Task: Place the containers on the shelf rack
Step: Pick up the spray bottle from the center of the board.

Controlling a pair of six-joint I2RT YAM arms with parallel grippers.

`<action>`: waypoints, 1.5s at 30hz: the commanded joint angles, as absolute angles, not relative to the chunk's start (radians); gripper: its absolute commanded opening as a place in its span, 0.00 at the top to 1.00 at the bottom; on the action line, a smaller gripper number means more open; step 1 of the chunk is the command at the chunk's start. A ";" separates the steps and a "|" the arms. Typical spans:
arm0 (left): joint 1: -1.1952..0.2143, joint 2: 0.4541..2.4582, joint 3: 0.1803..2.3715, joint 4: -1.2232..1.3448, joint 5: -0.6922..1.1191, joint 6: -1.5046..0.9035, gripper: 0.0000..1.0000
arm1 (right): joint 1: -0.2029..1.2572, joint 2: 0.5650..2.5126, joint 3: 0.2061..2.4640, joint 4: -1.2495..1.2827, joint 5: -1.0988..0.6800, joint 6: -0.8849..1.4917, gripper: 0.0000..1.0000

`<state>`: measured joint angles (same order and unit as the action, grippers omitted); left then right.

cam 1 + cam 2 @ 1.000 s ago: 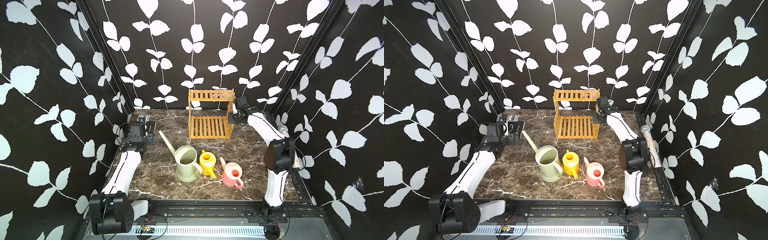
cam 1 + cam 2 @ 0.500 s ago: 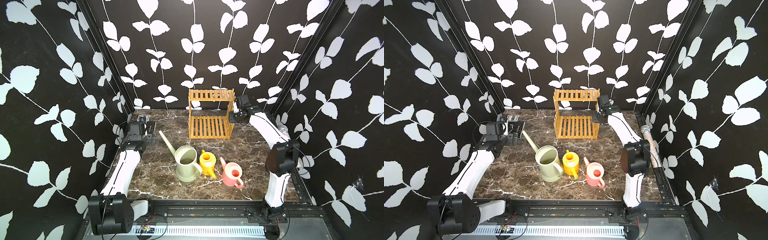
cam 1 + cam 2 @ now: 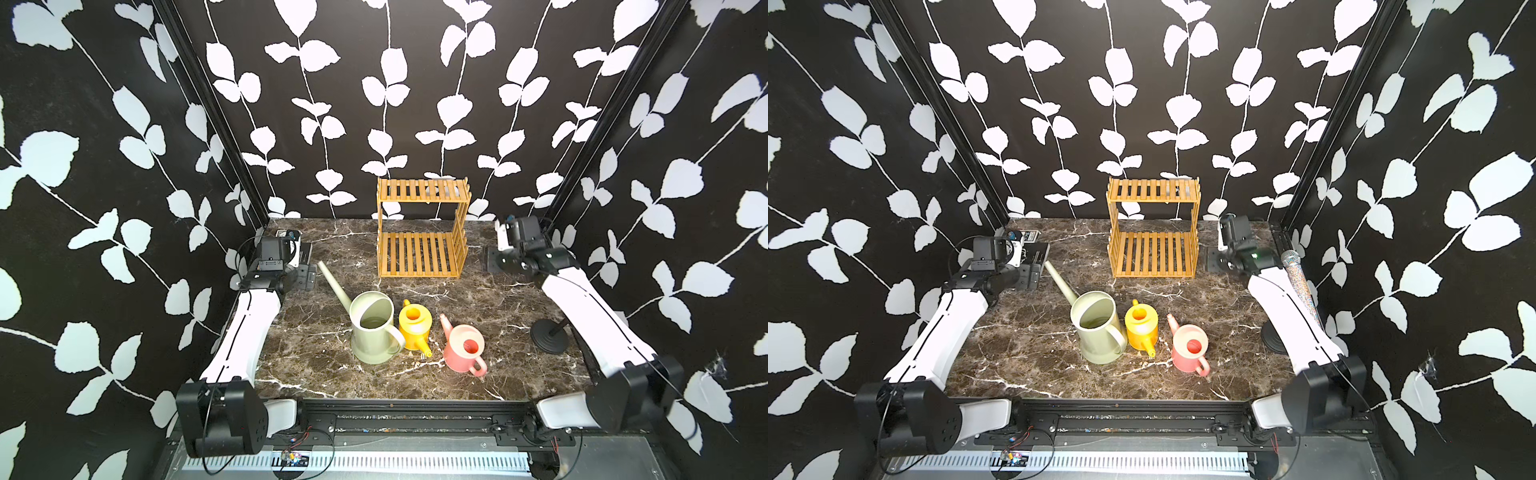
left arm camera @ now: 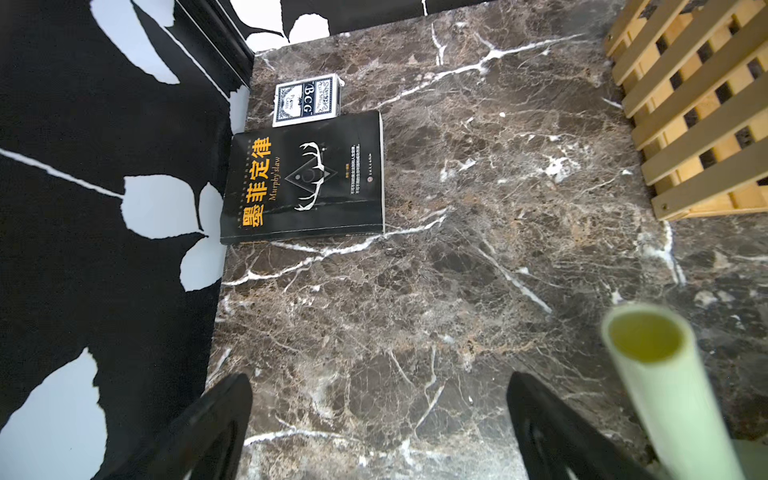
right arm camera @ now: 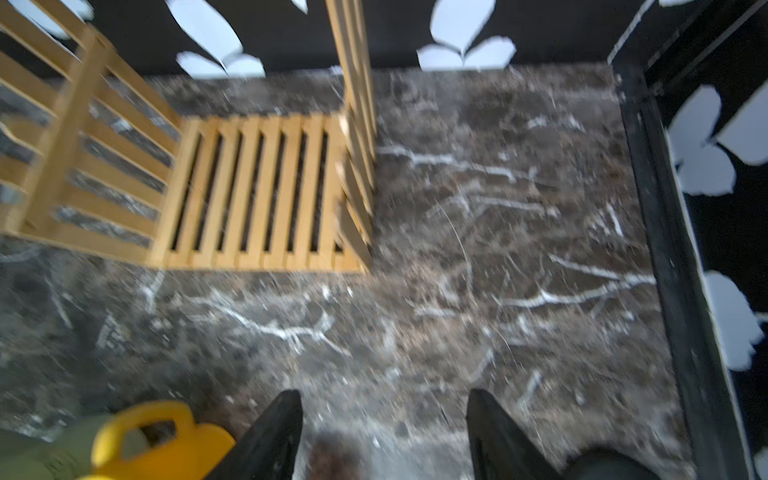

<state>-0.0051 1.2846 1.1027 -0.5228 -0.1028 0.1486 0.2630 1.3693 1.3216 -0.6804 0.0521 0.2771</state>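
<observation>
Upright together: sage-green long-spouted can (image 3: pixel 373 336), yellow can (image 3: pixel 415 328), pink can (image 3: pixel 461 353); slatted bamboo rack (image 3: pixel 419 253); left fingers (image 4: pixel 216 428) wide, right fingers (image 5: pixel 270 436) apart.

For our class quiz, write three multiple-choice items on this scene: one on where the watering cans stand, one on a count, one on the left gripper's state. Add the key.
1. Where do the green can, yellow can and pink can stand?
A. on the shelf rack's top tier
B. on the table, in front of the shelf rack
C. on its bottom tier

2. How many tiers has the shelf rack?
A. two
B. three
C. four

3. How is the left gripper?
A. shut on the green can's spout
B. shut on the yellow can
C. open, holding nothing

Key: 1 B, both tiers are bare; 2 A, one upper and one lower slatted tier; 3 C, only table shows between its spread fingers.
</observation>
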 commanded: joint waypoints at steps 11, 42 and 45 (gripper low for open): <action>-0.080 1.500 1.284 -0.468 -0.065 0.146 0.01 | 0.246 1.058 1.013 -0.650 0.218 0.175 0.08; -0.427 1.814 1.612 -0.502 -0.111 0.187 0.01 | 0.243 0.630 0.691 -0.608 0.489 -0.012 0.01; -0.457 1.828 1.635 -0.509 -0.117 0.193 0.01 | 0.243 0.598 0.662 -0.580 0.514 -0.016 0.01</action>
